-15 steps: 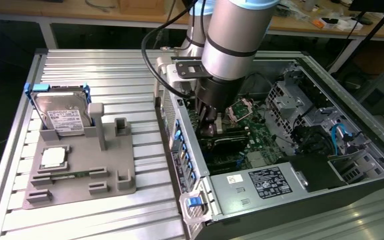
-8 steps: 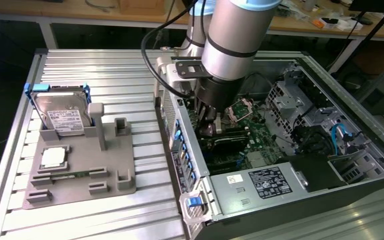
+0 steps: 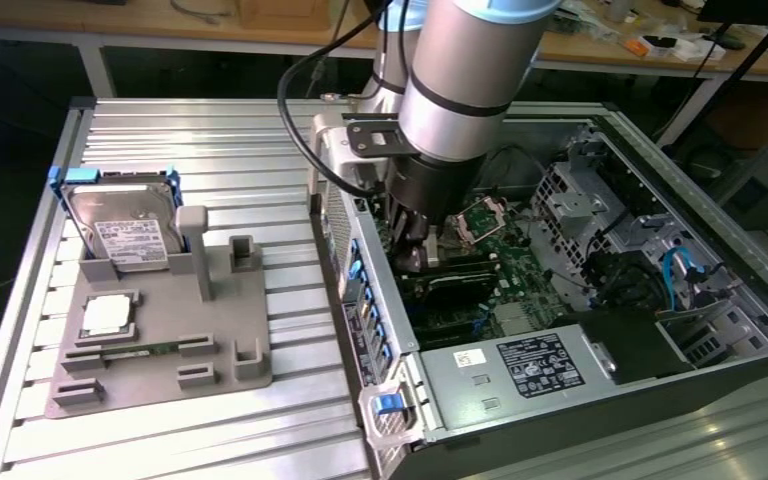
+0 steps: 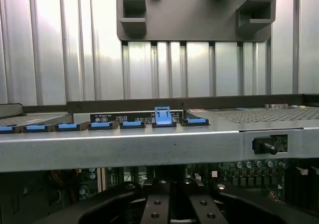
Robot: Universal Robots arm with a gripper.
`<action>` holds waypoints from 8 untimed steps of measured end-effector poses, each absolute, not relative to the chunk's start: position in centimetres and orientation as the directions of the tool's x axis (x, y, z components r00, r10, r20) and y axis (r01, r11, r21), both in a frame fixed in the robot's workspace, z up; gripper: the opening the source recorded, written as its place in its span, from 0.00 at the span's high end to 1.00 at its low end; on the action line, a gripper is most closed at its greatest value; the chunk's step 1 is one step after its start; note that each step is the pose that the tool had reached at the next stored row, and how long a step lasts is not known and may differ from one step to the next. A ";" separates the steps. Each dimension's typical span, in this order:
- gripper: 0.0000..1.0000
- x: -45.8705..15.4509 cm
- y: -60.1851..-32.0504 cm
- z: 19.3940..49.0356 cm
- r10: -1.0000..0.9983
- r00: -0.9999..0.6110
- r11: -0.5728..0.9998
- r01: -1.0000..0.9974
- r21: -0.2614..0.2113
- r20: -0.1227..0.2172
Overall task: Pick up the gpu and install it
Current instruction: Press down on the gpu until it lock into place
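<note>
Exterior view | arm (image 3: 458,80) upright, reaching into computer case (image 3: 704,330) | claw (image 4: 172,209) clenched above motherboard (image 3: 511,270)

Gpu (image 3: 454,285): dark flat card, level, inside pc case on motherboard.

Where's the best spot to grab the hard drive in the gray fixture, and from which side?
Upper half, from above. The hard drive stands on edge in the gray fixture, lower end seated in its slot, top free. Probably pinch across the two broad faces, between the blue frame rails.
</note>
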State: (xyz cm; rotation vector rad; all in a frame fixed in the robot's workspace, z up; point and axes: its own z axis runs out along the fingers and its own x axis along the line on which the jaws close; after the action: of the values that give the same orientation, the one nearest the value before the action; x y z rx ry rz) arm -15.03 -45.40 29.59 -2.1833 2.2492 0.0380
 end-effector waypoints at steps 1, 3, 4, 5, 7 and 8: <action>0.89 -15.1 -45.4 29.6 -0.999 -0.030 0.030 -0.999 0.013 -0.024; 0.89 -15.2 -45.4 29.6 -0.999 -0.030 0.030 -0.999 0.013 -0.028; 0.89 -15.3 -45.4 29.6 -0.999 -0.030 0.029 -0.999 0.013 -0.030; 0.89 -15.3 -45.4 29.6 -0.999 -0.030 0.029 -0.999 0.013 -0.032; 0.89 -15.4 -45.4 29.5 -0.999 -0.030 0.029 -0.999 0.013 -0.036; 0.89 -15.5 -45.4 29.5 -0.999 -0.030 0.029 -0.999 0.013 -0.038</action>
State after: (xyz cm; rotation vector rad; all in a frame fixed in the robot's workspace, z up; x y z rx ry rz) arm -15.49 -45.40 29.54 -2.1752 2.2406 0.0564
